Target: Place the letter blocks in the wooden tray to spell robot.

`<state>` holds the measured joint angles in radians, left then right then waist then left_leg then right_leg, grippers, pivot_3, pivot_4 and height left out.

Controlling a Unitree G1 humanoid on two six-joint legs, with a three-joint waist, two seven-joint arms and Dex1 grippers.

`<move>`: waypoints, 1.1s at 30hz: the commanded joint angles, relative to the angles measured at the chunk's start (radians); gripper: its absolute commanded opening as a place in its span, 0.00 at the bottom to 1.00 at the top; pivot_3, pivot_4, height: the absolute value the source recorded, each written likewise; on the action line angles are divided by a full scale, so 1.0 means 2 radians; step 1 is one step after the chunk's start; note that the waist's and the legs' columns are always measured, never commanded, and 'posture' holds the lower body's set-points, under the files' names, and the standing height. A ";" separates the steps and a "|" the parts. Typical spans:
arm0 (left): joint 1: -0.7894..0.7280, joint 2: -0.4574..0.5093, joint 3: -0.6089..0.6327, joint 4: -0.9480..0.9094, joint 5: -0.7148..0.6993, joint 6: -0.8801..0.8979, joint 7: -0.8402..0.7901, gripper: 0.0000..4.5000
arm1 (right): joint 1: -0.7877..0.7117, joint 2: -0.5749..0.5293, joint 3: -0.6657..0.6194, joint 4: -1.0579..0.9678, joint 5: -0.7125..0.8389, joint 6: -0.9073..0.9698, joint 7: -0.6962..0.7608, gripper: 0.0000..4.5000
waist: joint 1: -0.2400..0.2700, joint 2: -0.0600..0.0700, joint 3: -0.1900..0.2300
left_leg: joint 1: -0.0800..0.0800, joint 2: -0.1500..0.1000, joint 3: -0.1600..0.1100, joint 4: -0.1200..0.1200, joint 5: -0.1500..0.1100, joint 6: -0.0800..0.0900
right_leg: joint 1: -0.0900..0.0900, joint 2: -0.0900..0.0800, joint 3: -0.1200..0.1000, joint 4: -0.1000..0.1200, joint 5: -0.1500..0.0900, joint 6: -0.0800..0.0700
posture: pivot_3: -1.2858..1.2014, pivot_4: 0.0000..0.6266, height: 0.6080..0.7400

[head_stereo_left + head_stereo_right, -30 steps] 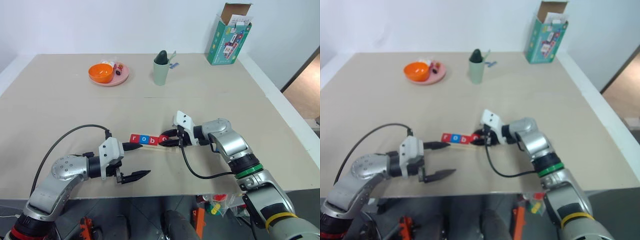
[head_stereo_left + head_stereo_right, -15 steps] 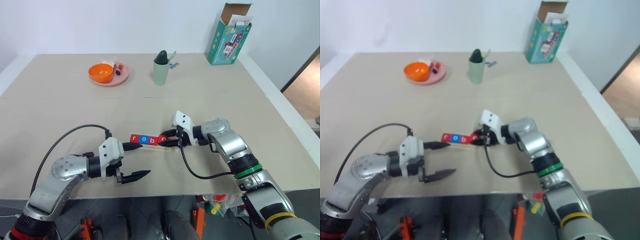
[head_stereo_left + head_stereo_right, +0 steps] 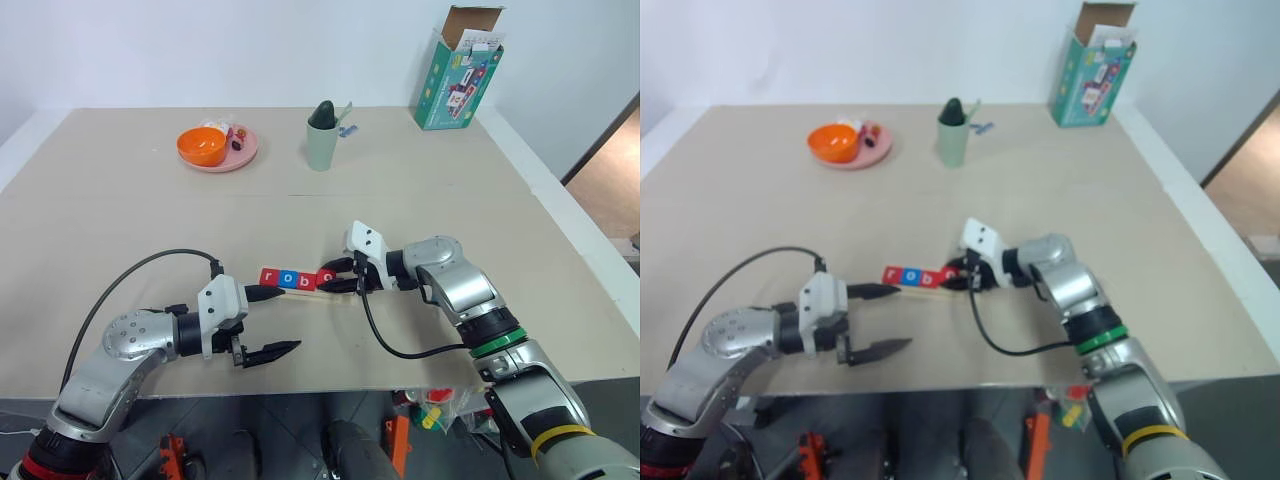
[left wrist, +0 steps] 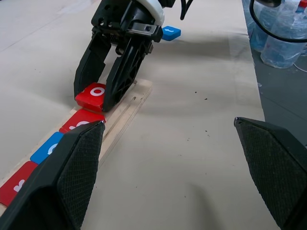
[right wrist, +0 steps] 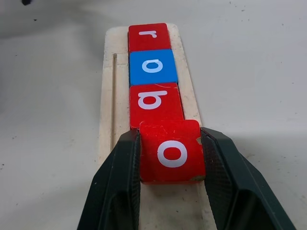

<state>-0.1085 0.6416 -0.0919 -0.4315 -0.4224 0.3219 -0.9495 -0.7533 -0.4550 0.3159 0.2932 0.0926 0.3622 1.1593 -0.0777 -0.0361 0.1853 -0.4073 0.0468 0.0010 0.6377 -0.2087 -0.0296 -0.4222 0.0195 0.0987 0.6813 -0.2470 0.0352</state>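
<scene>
The right end effector (image 5: 170,187) clamps the second o (image 5: 171,152) at frame centre, over the tray (image 5: 109,96), touching b (image 5: 154,100); the tray's long axis runs straight ahead. Left end effector (image 3: 272,322) gapes, empty.

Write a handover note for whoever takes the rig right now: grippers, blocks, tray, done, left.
Right gripper: shut on second red o block, at the fourth slot of the wooden tray.
Left gripper: open, empty, by the tray's r end.
Done: red r block, blue o block, red b block in a row.
Left: release the o, then place the blue t block, lying on the table beyond the tray.
</scene>
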 commanded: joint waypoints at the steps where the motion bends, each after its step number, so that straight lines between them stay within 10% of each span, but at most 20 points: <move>1: -0.001 0.002 0.004 -0.012 -0.002 -0.009 -0.003 1.00 | 0.003 -0.004 -0.004 -0.026 0.004 -0.003 0.006 0.27 | 0.000 0.000 0.000 | 0.000 0.000 0.000 0.000 0.000 0.000 | 0.000 0.000 0.000 0.000 0.000 0.000 | 0.52 0.24 1.00; 27: 0.004 0.000 0.003 -0.015 -0.001 -0.007 0.000 1.00 | -0.001 0.003 -0.003 -0.001 -0.003 -0.001 0.009 0.27 | 0.000 0.000 0.000 | 0.000 0.000 0.000 0.000 0.000 0.000 | 0.000 0.000 0.000 0.000 0.000 0.000 | 0.52 0.24 1.00; 33: 0.005 0.000 0.004 -0.015 0.000 -0.007 0.001 1.00 | -0.003 0.010 -0.009 -0.005 0.004 0.004 0.003 0.78 | 0.000 0.000 0.000 | 0.000 0.000 0.000 0.000 0.000 0.000 | 0.000 0.000 0.000 0.000 0.000 0.000 | 0.52 0.24 1.00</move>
<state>-0.0995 0.6416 -0.0921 -0.4317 -0.4188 0.3221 -0.9481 -0.7442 -0.4386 0.3159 0.2993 0.0863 0.3682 1.1712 -0.0777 -0.0361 0.1853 -0.4071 0.0468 0.0009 0.6377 -0.2087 -0.0296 -0.4220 0.0195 0.0986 0.6813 -0.2468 0.0350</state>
